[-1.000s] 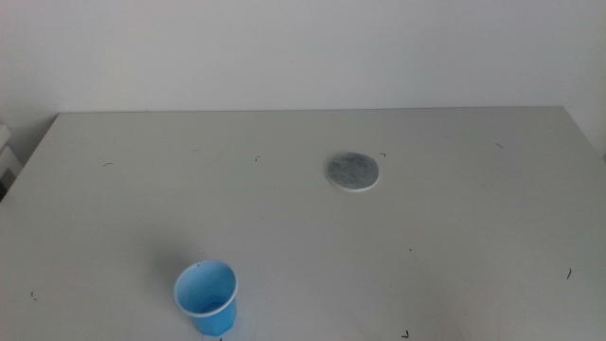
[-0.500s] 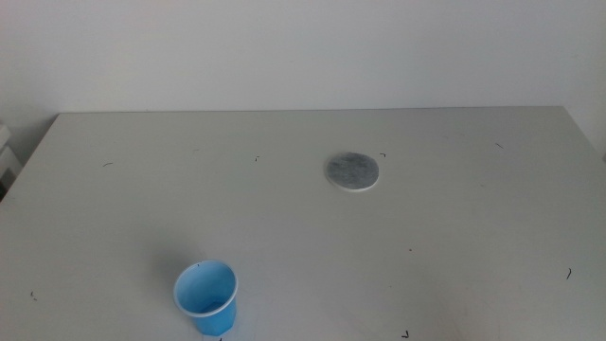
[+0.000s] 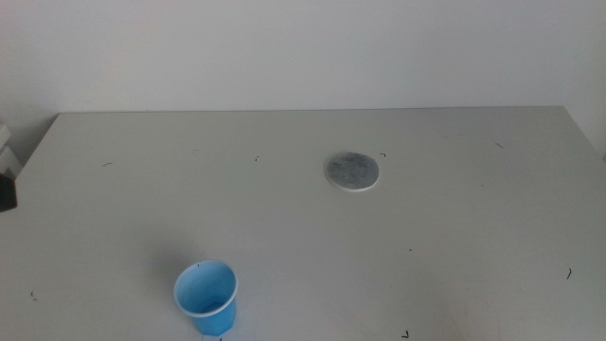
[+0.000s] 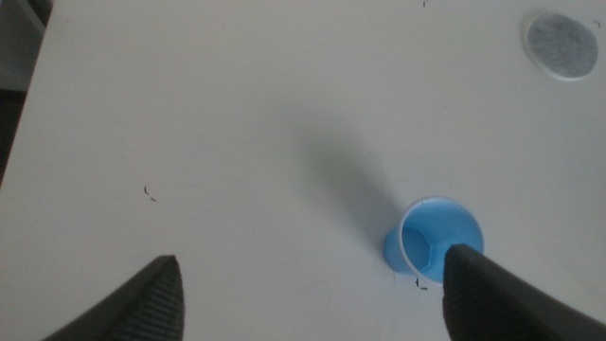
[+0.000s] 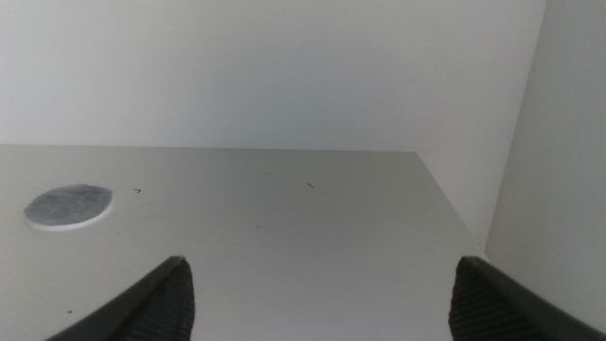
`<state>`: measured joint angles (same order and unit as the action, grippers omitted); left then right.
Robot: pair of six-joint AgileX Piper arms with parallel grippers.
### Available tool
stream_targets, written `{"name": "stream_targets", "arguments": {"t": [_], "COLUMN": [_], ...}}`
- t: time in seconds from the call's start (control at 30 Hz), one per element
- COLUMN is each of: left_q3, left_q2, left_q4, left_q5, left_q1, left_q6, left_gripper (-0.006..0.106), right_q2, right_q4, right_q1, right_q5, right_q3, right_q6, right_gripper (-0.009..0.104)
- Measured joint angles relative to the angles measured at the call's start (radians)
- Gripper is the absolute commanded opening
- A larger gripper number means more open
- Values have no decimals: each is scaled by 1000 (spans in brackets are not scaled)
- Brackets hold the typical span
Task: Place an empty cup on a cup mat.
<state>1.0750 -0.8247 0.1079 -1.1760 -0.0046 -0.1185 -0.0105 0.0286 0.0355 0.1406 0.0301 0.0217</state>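
The blue cup (image 3: 205,296) stands upright and empty near the table's front left. The speckled grey cup mat (image 3: 352,171) lies flat, past the middle of the table, far from the cup. A dark part of the left arm (image 3: 6,189) shows at the left edge of the middle view. In the left wrist view my left gripper (image 4: 312,260) is open, high above the table, with the cup (image 4: 434,237) close to one jaw and the mat (image 4: 561,44) far off. My right gripper (image 5: 322,265) is open and empty, out of the middle view, and its view shows the mat (image 5: 68,206).
The pale grey table (image 3: 426,218) carries only small dark marks. A white wall stands behind it. The table's left edge (image 4: 28,104) shows in the left wrist view, and a white side wall (image 5: 559,189) stands past the table's right end.
A dark part of the left arm has come into the middle view at the left edge. The cup and the mat have not moved.
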Motion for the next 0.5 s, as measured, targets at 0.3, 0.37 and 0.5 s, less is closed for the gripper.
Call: {"name": "stream_targets", "arguments": {"t": [0.3,0.37,0.5], "left_q3": [0,0,0], "left_q2": [-166,-205,-267], "left_q4": [103,116,139], "left_q5": [-76,-75,-73], "left_q1": [0,0,-7], "left_q6": [34,45,62], "left_gripper": [100,100,99], "right_q2": [0,0,0], "right_q4": [0,0,0], "right_q1": [0,0,0], "right_q5": [0,0,0], "right_q3": [0,0,0], "right_q6": [0,0,0], "right_gripper": [94,94,94]}}
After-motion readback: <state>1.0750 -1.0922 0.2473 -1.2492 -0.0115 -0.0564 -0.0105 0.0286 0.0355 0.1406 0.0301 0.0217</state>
